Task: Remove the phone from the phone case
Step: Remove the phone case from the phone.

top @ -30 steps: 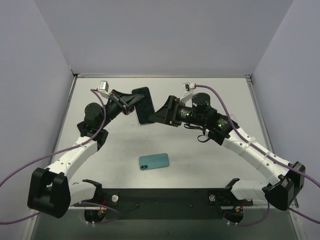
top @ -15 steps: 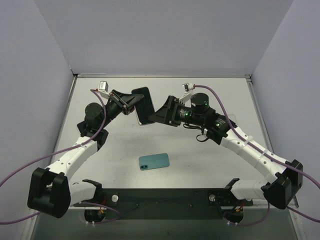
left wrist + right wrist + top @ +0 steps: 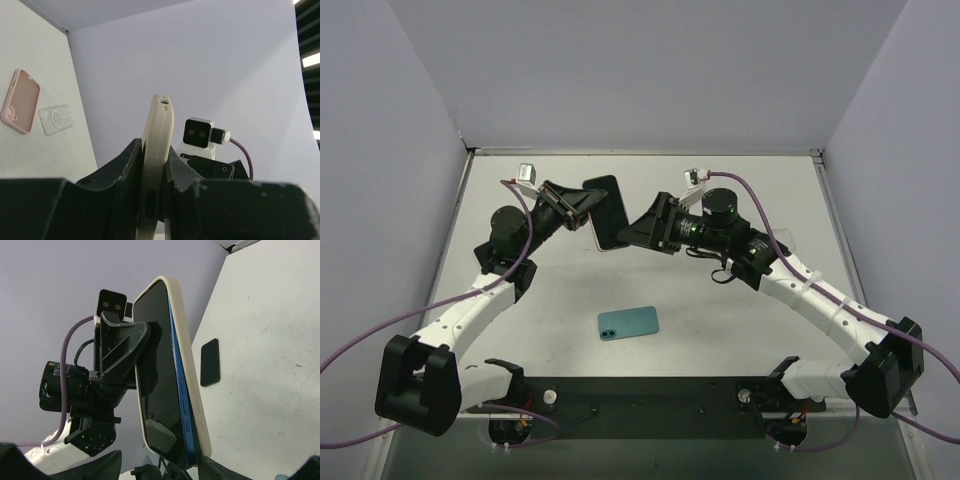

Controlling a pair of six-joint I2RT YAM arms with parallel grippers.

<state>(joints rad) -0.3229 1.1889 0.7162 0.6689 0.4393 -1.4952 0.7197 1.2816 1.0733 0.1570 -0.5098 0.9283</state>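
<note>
A blue phone [image 3: 167, 385] with a dark screen sits in a cream case [image 3: 187, 360], held on edge above the table. Its blue side stands proud of the case along one long edge. My left gripper [image 3: 592, 208] is shut on the cased phone [image 3: 607, 210]. In the left wrist view the case [image 3: 159, 130] is pinched edge-on between the jaws of the left gripper [image 3: 156, 185]. My right gripper [image 3: 638, 228] is open at the phone's near end. In the right wrist view the fingers of the right gripper [image 3: 205, 466] stand wide apart on either side of the lower corner.
A teal phone [image 3: 628, 322] lies flat on the table in front of the arms. A pink case [image 3: 20, 94] and a clear case [image 3: 56, 119] lie on the table. A black flat rectangle [image 3: 210, 362] lies on the table beyond the held phone. Walls enclose the table.
The right arm has crept slightly to the left, towards the phone. The left arm and the phone have stayed put.
</note>
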